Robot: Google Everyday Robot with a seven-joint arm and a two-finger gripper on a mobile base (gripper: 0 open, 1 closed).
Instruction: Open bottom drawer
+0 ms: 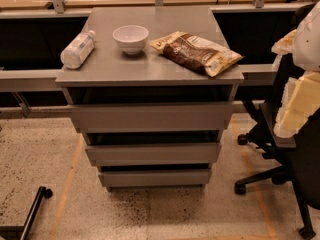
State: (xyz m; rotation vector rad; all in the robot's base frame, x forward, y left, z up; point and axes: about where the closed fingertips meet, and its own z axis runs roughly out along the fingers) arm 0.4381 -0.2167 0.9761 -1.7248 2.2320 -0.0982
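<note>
The grey cabinet (150, 69) stands in the middle of the camera view with three handle-less drawer fronts. The bottom drawer (155, 178) is the lowest and smallest front, just above the floor, with a dark gap above it. Its front lines up with the fronts above and no tray shows. The mid-sized front (152, 154) and the tallest front (151, 117) sit above it. My gripper (299, 104) is at the right edge on the white and cream arm, raised higher than the top drawer, well to the right of the cabinet and touching nothing on it.
On the cabinet top lie a plastic water bottle (77, 49), a white bowl (130, 38) and a brown chip bag (197, 52). A black office chair (280, 169) on castors stands right of the cabinet. A black stand leg (32, 209) lies at lower left. Speckled floor lies in front.
</note>
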